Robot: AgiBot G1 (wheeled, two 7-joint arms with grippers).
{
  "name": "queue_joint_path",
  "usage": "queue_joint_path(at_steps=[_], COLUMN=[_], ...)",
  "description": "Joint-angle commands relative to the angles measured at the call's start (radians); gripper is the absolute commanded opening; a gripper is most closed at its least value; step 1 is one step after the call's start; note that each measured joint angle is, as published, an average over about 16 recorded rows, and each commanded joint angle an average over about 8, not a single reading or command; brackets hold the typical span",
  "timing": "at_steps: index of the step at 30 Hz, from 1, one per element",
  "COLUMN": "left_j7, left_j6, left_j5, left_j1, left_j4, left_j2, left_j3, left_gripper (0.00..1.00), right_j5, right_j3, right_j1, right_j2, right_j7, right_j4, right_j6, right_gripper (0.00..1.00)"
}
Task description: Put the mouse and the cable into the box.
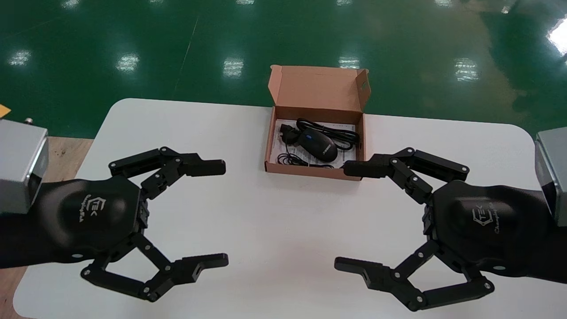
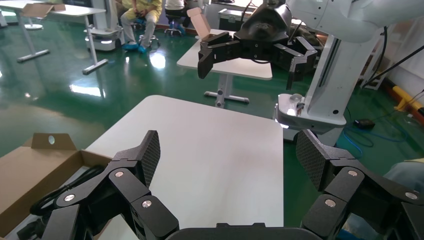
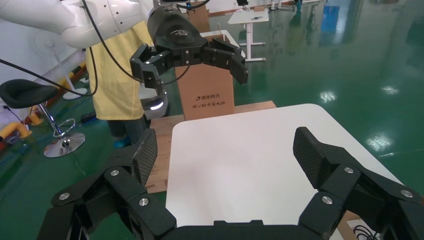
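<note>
Task status: The black mouse (image 1: 322, 146) lies inside the open cardboard box (image 1: 305, 169) at the far side of the white table (image 1: 283, 274). Its black cable (image 1: 336, 135) is coiled around it, and both rest on a printed leaflet (image 1: 277, 148).
What is left: By the look of it, nothing more to load. The lid flap stands upright, and the task does not ask for it to be closed.
Left gripper: The left gripper (image 1: 223, 213) hovers over bare tabletop on the robot's left, nearer the robot than the box. Its fingers are spread wide and hold nothing.
Right gripper: The right gripper (image 1: 341, 216) mirrors it on the right, also spread and empty. One fingertip appears by the box's near right corner; it is too high to touch.
Pose: The two grippers face each other across the table, well apart.
</note>
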Motion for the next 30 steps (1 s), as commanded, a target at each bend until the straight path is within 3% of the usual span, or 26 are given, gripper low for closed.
queue_joint_path(at_steps=[1,30], left_j7=[0.0,0.0], left_j6=[0.0,-0.002], left_j5=[0.0,0.001], left_j1=[0.0,-0.001], left_j4=[0.0,0.002], left_j2=[0.0,0.002], left_j3=[0.001,0.003], left_gripper=[1.0,1.0], right_j5=[-0.001,-0.003], right_j3=[0.0,-0.001], right_j1=[0.001,0.003], right_j2=[0.0,-0.001], right_j7=[0.0,-0.002], right_j4=[-0.001,-0.003], right_j6=[0.0,0.001], right_gripper=[1.0,1.0])
